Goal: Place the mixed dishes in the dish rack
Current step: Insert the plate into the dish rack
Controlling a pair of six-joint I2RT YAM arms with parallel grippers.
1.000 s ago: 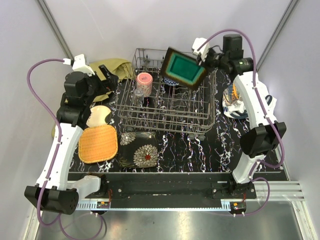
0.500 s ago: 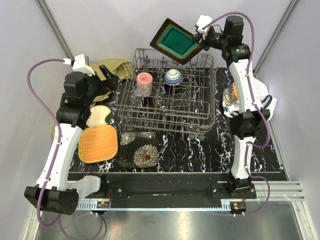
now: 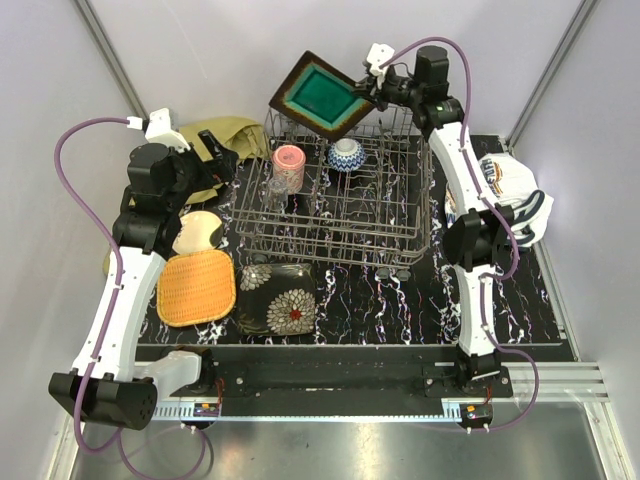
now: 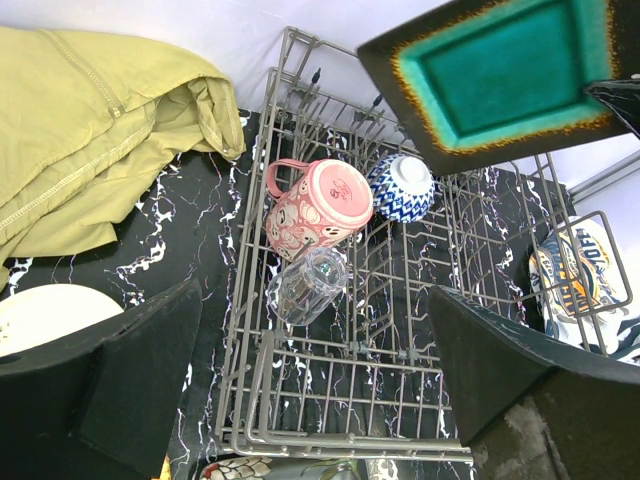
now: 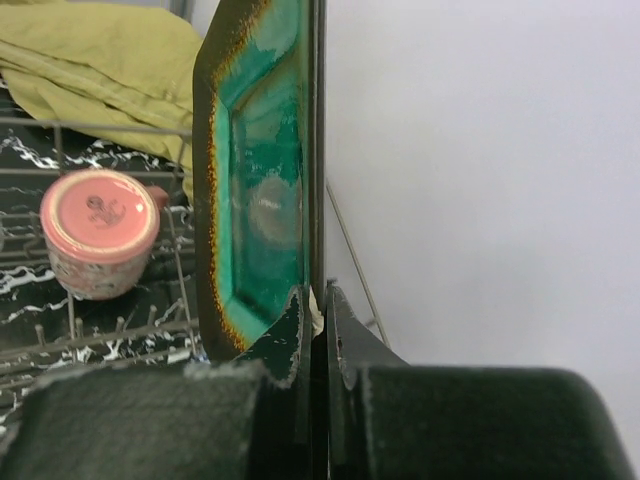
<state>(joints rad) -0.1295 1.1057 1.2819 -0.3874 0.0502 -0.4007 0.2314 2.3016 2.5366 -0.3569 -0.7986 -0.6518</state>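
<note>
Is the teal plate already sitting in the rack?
No, the right gripper holds the teal plate by its edge, in the air above the dish rack.

The top camera sits high up behind both arms and looks down from far away on the whole worktop [image 3: 400,300]. The left wrist camera looks down on the dish rack [image 4: 252,392] from nearer. The right wrist camera looks very close along the edge of the teal square plate [image 5: 250,150]. All three see that plate, the rack and the pink cup [image 3: 288,160].
</note>
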